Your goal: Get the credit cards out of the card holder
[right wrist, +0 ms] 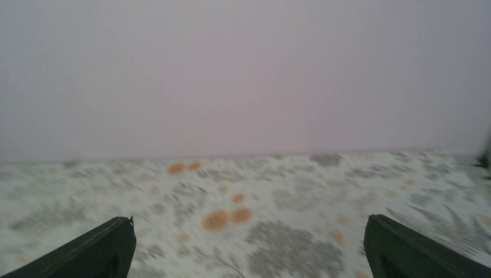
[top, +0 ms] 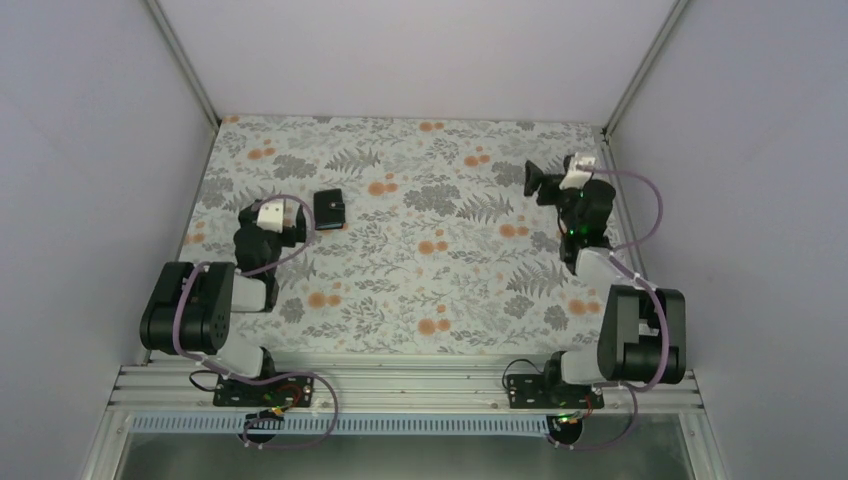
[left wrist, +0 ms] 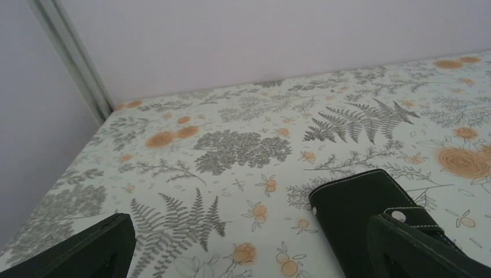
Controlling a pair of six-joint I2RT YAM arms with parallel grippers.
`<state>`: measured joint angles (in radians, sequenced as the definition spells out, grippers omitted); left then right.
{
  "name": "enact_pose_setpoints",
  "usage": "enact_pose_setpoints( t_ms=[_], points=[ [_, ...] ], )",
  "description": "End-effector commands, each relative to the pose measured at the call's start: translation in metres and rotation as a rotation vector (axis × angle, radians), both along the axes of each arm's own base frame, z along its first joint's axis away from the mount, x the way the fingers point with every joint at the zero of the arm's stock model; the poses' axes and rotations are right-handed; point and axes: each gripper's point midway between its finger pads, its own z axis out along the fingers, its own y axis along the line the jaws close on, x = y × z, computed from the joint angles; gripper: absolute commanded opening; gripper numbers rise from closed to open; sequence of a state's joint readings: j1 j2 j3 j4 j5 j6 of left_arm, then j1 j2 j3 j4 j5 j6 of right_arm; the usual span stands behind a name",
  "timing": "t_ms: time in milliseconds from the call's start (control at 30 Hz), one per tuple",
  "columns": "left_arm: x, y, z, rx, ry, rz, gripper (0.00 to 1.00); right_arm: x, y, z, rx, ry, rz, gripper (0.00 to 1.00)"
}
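Left wrist view resolves the card holder's stitching; left claw, right claw gape.

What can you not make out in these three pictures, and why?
Credit cards: none visible in any view; the card holder lies closed, hiding its contents.
Left wrist view: a finger of the left gripper covers the card holder's near right corner, and the bottom edge cuts it off.
Right wrist view: blurred, so tablecloth detail is lost.
Top view: card holder too small for detail.
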<state>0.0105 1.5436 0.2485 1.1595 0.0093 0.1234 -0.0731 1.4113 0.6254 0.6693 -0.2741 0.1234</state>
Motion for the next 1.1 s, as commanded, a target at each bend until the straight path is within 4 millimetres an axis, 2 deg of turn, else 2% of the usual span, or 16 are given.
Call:
enact_pose_setpoints(
  t_ms=[0,67,133,167,200,233,300,400,500,567,667,733,800,867,967,1067],
  points=[
    [0.031,-0.016,0.024,-0.003,0.067,-0.12,1.0,0.01,0.051,0.015,0.137,0.165,0.104,1.0],
    [0.048,-0.028,0.044,-0.041,0.107,-0.238,1.0,0.021,0.092,0.034,0.082,0.199,0.145,1.0],
    [0.062,-0.038,0.073,-0.106,0.126,-0.312,1.0,0.018,0.143,0.031,0.105,0.271,0.251,0.98],
    [0.062,-0.043,0.069,-0.147,0.188,-0.338,1.0,0.019,0.157,0.035,0.143,0.29,0.279,0.96],
    [0.066,-0.046,0.074,-0.189,0.228,-0.342,1.0,0.015,0.182,0.036,0.186,0.323,0.34,0.94],
    [0.072,-0.045,0.078,-0.225,0.278,-0.331,1.0,0.015,0.2,0.028,0.22,0.372,0.372,0.92],
    [0.075,-0.045,0.066,-0.275,0.423,-0.312,0.97,0.012,0.239,0.016,0.261,0.465,0.419,0.85],
    [0.062,-0.05,0.035,-0.347,0.663,-0.311,0.94,0.007,0.294,-0.004,0.271,0.573,0.476,0.83],
    [0.049,-0.064,0.016,-0.433,0.751,-0.383,0.91,0.002,0.34,-0.025,0.313,0.643,0.555,0.8],
    [0.047,-0.07,0.006,-0.471,0.773,-0.405,0.91,0.004,0.368,-0.037,0.331,0.69,0.603,0.77],
    [0.052,-0.061,-0.006,-0.566,0.798,-0.38,0.91,0.0,0.407,-0.062,0.352,0.781,0.683,0.72],
    [0.053,-0.048,-0.018,-0.657,0.821,-0.356,0.91,-0.006,0.43,-0.075,0.357,0.826,0.741,0.69],
    [0.049,-0.044,-0.033,-0.713,0.859,-0.357,0.89,-0.008,0.445,-0.089,0.347,0.86,0.753,0.67],
    [0.038,-0.055,-0.049,-0.752,0.911,-0.408,0.88,-0.01,0.454,-0.11,0.334,0.894,0.746,0.66],
    [0.02,-0.077,-0.063,-0.817,0.988,-0.52,0.84,-0.01,0.458,-0.13,0.338,0.932,0.722,0.64],
    [0.017,-0.076,-0.075,-0.809,1.008,-0.508,0.79,-0.013,0.464,-0.145,0.336,0.966,0.733,0.59]
  ],
)
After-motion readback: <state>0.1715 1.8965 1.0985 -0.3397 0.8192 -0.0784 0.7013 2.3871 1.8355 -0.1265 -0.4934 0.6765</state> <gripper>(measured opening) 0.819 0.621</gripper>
